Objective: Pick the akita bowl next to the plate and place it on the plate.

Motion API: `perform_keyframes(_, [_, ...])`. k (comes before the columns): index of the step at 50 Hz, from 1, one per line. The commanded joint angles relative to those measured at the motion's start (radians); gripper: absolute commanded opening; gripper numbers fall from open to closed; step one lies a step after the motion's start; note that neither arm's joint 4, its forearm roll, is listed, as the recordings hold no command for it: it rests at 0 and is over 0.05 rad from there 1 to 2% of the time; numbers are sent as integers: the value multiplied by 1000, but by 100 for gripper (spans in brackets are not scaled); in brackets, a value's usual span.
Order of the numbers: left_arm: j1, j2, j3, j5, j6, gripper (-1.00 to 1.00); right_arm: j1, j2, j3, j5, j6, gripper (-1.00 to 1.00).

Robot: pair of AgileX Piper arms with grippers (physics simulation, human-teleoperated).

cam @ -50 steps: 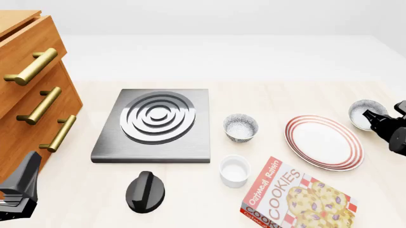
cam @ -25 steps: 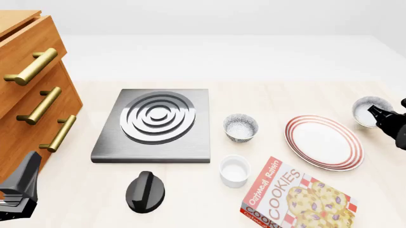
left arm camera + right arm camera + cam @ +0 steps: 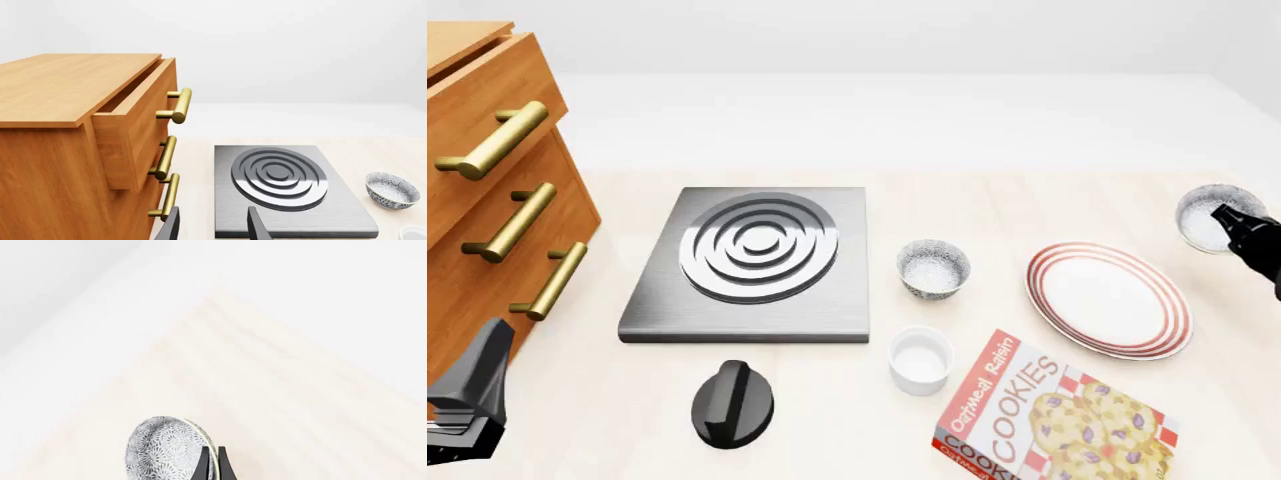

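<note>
The light wooden surface (image 3: 988,210) carries the plate (image 3: 1110,300), which lies empty just below and inward of the right claw (image 3: 1225,215). That claw is pinched nearly shut on the rim of the akita bowl (image 3: 1212,216), holding it tilted and, judging by the wrist view, lifted clear; the bowl (image 3: 168,450) looks empty too. The thin rim grip could let the bowl swing or slip out during the carry, dropping it short of the plate, while the left claw (image 3: 212,227) hangs half open, holding nothing.

bowl (image 3: 933,268) right of plate (image 3: 1108,301)
</note>
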Motion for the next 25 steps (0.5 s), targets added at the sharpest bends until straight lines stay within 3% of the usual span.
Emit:
perform_keyframes(1, [0,0,0,0,0,100,13,-81,33,15,14,-100])
perform_keyframes(25, [0,0,0,0,0,100,59,-215,110,40,16,-100])
